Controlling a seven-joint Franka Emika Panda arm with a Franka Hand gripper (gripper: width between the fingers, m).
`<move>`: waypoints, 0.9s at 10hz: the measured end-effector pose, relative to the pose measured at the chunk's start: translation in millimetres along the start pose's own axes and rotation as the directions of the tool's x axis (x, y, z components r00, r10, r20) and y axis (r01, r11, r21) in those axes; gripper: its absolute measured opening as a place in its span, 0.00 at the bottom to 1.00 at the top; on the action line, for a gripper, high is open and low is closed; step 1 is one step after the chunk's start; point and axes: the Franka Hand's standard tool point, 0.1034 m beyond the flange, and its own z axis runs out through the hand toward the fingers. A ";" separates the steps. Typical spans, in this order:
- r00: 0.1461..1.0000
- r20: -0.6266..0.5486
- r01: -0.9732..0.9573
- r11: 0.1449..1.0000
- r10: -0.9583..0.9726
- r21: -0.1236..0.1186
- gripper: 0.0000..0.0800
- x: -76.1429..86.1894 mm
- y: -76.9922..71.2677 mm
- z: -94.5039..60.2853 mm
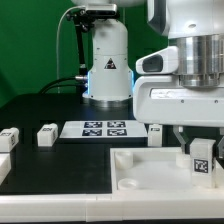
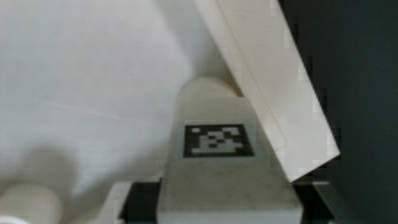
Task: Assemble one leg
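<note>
While spare small white plastic tagged posts (image 1: 46, 134) wait at nine o'clock beyond the marker board (image 1: 103, 128), the gripper (image 1: 199, 152) clamps the small white block-shaped plastic leg (image 1: 201, 156) at four o'clock over the large white tray-like piece (image 1: 130, 175), and should twist it squarely, upright, into the corner recess.

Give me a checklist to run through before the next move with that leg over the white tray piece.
1. Leg held in the pincer: ok, a finger sits on each side of it.
2. Leg tag readable in the wrist view: ok.
3. Leg over the tray piece, near its corner at the exterior view's right: ok.
4. Leg seated in a corner recess: cannot tell.
5. Spare legs clear of the arm: ok.
6. Marker board uncovered: ok.
</note>
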 end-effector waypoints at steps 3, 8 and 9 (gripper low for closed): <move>0.943 0.006 -0.334 0.943 0.334 0.000 0.36 -1.3 -0.1 0.2; 0.862 0.016 -0.507 0.862 0.507 0.001 0.46 -2.7 -0.5 0.9; 0.862 0.016 -0.507 0.862 0.507 0.000 0.63 -3.0 -0.6 1.1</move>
